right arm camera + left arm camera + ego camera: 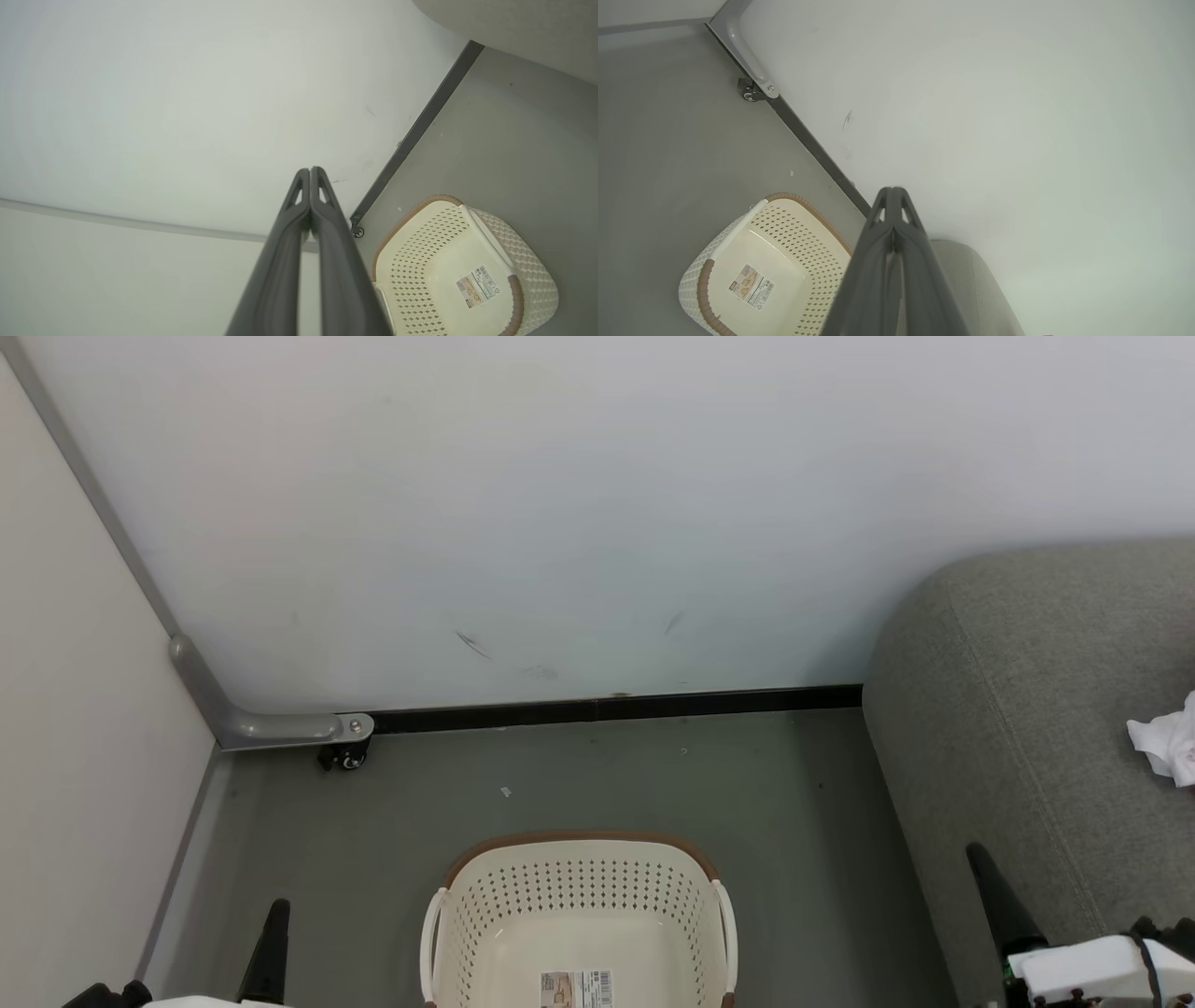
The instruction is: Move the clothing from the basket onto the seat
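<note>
Basket (pixel 579 845): cream, brown-rimmed, on the grey floor (pixel 653 775); bare inside save its paper label (pixel 577 987). Clothing: judged already moved; a crumpled white cloth (pixel 1167 747), perhaps part of it, lies on the seat (pixel 1008 691) to the right. Little appears left. Left gripper (pixel 893 190), right gripper (pixel 309 170): fingers pressed together, empty. Around: white wall (pixel 560 523), castor (pixel 347 758); nothing obstructs.

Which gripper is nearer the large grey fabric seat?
Right. The right gripper hangs at the edge of the large grey fabric seat; the left gripper is across the cream perforated plastic basket from it.
</note>
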### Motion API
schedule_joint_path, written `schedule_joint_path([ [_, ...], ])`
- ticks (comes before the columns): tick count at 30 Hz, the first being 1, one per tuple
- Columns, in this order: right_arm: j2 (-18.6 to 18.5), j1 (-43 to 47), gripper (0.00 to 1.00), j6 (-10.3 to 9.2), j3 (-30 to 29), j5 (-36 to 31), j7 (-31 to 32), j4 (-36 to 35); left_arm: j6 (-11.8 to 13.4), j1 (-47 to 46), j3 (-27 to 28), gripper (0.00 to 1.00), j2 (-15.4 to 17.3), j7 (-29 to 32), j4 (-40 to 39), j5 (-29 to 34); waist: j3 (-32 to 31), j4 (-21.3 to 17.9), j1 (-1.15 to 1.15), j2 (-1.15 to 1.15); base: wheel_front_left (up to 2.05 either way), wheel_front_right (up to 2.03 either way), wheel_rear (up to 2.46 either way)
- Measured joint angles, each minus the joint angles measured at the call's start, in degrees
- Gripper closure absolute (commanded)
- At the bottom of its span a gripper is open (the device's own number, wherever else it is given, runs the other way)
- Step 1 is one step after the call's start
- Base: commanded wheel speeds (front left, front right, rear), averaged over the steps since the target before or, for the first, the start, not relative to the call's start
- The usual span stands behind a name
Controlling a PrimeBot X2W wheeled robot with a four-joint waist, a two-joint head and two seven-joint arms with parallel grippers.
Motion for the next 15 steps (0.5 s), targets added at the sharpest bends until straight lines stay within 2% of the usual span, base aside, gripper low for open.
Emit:
schedule_joint_path([
  [15, -0.62, -2.72, 1.0, -0.01, -0.98, 13.0, 2.77, 1.42, -0.55, -2.07, 1.44, 1.0, 0.13, 3.0, -0.38, -11.18, 0.85, -0.67, -0.04, 0.0, 0.0, 0.0, 0.0],
])
